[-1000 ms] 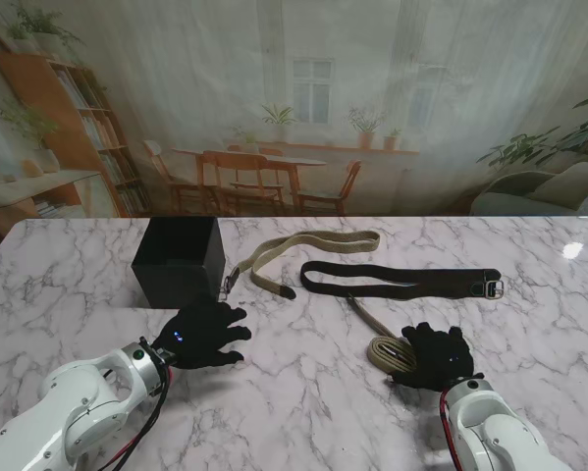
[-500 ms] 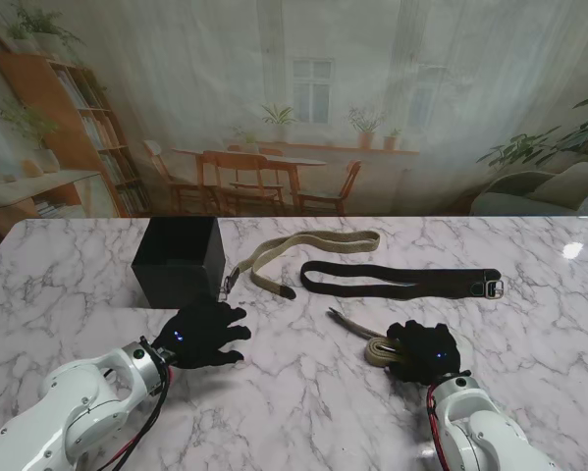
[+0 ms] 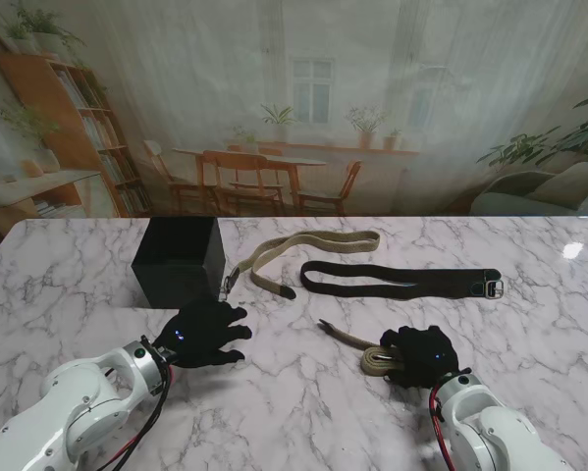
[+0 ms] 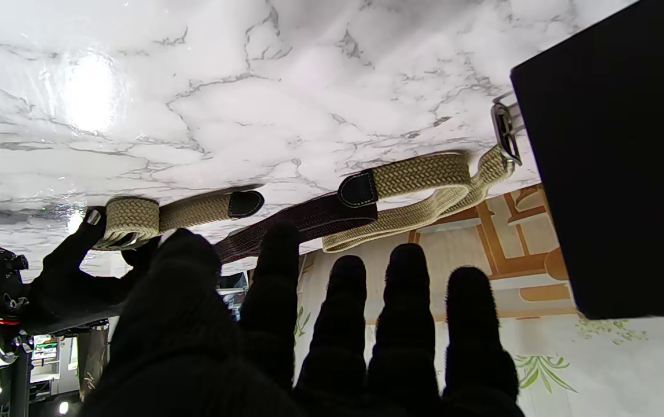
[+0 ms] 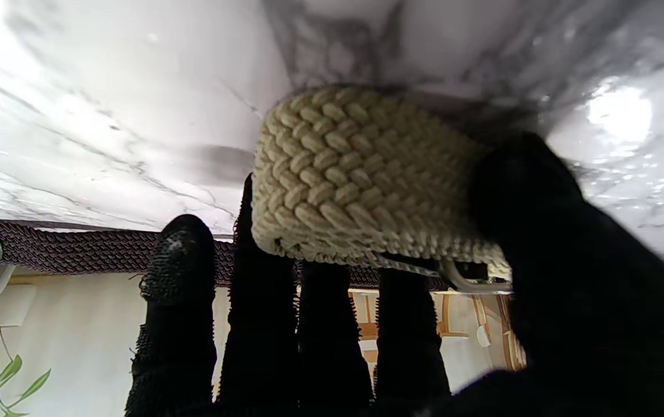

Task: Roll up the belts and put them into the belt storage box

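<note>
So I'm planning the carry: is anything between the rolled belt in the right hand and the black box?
Yes. The left hand hovers on the line from the rolled tan belt to the black box. The other belts lie farther from me, off that line.

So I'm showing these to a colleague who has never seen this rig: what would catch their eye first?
Probably the right hand, near me on the right, closed on a half-rolled beige braided belt whose loose tail trails toward the middle. Next, the black belt storage box standing far left, with the open left hand hovering just in front of it. Two unrolled belts, one beige and one dark, lie farther back.
</note>
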`<action>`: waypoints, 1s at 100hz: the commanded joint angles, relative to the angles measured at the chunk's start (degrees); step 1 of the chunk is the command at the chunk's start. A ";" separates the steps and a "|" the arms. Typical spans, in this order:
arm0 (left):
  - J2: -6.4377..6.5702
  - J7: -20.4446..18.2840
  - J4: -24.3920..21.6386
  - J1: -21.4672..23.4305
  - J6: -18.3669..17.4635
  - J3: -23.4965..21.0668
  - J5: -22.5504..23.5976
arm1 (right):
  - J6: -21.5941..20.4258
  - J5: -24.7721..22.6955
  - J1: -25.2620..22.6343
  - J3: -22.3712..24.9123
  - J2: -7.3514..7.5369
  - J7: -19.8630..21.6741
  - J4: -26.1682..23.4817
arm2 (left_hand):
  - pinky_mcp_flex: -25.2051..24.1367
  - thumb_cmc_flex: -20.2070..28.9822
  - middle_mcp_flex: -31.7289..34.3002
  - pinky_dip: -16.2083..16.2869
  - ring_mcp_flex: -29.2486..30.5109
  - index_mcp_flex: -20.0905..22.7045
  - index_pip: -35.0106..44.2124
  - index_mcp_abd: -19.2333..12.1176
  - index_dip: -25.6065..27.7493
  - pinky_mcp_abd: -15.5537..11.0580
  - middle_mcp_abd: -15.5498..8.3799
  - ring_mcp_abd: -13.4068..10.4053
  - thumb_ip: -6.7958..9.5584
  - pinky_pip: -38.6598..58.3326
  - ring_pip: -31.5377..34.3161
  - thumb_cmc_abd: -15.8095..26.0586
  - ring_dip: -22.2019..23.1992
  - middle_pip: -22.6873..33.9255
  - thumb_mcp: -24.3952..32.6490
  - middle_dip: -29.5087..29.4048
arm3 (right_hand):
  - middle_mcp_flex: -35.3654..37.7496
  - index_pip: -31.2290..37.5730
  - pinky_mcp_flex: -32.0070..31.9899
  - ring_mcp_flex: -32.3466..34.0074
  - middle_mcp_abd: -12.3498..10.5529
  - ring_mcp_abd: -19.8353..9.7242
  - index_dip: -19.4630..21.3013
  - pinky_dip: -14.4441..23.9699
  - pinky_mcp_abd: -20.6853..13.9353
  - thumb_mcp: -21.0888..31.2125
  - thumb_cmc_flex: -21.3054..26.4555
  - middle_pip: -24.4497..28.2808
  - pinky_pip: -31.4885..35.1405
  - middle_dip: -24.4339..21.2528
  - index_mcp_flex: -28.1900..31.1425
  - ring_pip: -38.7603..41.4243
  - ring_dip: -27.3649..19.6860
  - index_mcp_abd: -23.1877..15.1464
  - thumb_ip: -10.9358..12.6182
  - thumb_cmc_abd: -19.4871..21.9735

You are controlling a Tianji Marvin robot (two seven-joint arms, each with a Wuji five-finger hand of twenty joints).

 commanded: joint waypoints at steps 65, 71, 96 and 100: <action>-0.12 -8.70 6.50 -10.77 2.46 12.17 -8.79 | -9.50 0.52 1.99 -1.56 0.66 -1.25 1.30 | 0.25 -1.32 -7.82 0.50 -0.55 -16.77 -12.37 1.72 -12.14 0.83 1.18 -0.21 0.46 0.85 -0.84 1.37 -0.07 -4.03 -0.89 -5.13 | 4.07 8.66 2.23 4.48 -2.13 -4.13 2.66 -0.07 -2.51 11.57 10.97 -1.41 0.69 1.30 9.82 4.05 1.25 -20.61 3.78 5.32; -0.10 -9.13 6.97 -11.47 2.67 13.25 -9.31 | -9.81 0.68 2.25 -1.88 0.68 -1.06 1.32 | 0.54 -1.43 -8.64 0.70 -0.51 -18.34 -13.18 2.18 -12.75 0.54 1.21 -0.17 0.43 1.22 -0.67 0.52 0.06 -4.05 -1.06 -5.19 | 4.09 8.61 2.23 4.52 -2.14 -4.19 2.62 -0.11 -2.52 11.51 10.90 -1.51 0.68 1.32 9.67 3.97 1.24 -20.55 3.74 5.28; -0.12 -10.29 9.59 -14.92 4.08 18.05 -11.71 | -10.20 1.64 3.66 -3.42 0.62 -0.84 2.03 | 1.60 -0.91 -12.40 1.22 -0.18 -21.20 -14.74 3.50 -14.52 -0.50 3.00 -0.09 0.76 2.55 0.43 -2.30 0.90 -4.50 -0.42 -5.73 | 4.27 8.54 2.23 4.74 -2.12 -4.22 2.34 -0.21 -2.52 11.33 10.79 -1.62 0.72 1.39 9.41 3.78 1.20 -20.27 3.62 5.28; -0.15 -10.47 10.16 -15.66 4.49 18.91 -12.29 | -10.33 1.79 3.79 -3.58 0.60 -0.79 2.04 | 1.79 -0.46 -12.47 1.27 -0.07 -21.07 -14.69 3.73 -14.67 -0.58 3.40 -0.02 0.85 2.77 0.64 -2.35 1.02 -4.54 -0.23 -5.95 | 4.31 8.54 2.23 4.76 -2.17 -4.23 2.29 -0.23 -2.52 11.30 10.75 -1.65 0.73 1.39 9.40 3.78 1.21 -20.29 3.61 5.22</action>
